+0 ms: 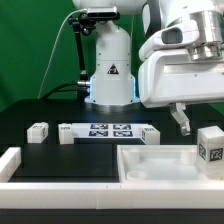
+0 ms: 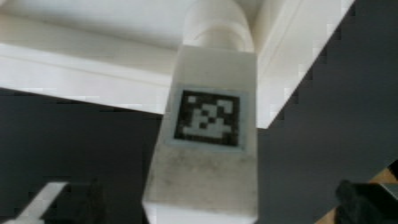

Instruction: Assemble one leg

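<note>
A white leg (image 1: 210,146) with a black-and-white tag stands upright at the exterior view's right, by the large white square panel (image 1: 160,162). In the wrist view this leg (image 2: 210,140) runs lengthwise between my fingers, its far end meeting the panel (image 2: 107,60). My gripper (image 1: 195,122) hovers at the leg's upper end. In the wrist view the gripper (image 2: 210,205) is open, with both dark fingertips (image 2: 370,196) standing well clear of the leg's sides. Only one finger shows in the exterior view.
Further loose legs lie at the exterior view's left (image 1: 38,131) and near the marker board's ends (image 1: 150,134). The marker board (image 1: 108,130) lies mid-table. A white raised rail (image 1: 50,172) borders the front. The robot base (image 1: 108,75) stands behind.
</note>
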